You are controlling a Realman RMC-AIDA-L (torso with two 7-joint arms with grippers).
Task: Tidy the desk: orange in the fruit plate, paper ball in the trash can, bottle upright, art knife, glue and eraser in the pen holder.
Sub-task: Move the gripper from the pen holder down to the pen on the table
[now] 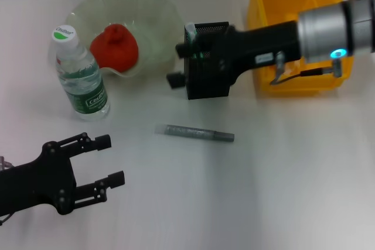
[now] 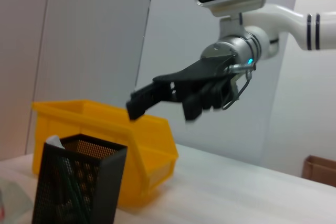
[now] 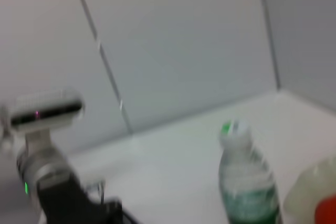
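Art knife (image 1: 194, 133) is what's left out for you: it's lying flat on the white desk (image 1: 293, 174), long axis running left-right, with bare desk all around it and the mesh pen holder (image 1: 205, 62) just behind. Your left gripper (image 1: 108, 159) sits low on the knife's left with its fingers spread and empty, long axis pointing nearly at it. The right gripper (image 1: 176, 62) hovers at the holder; it's open.
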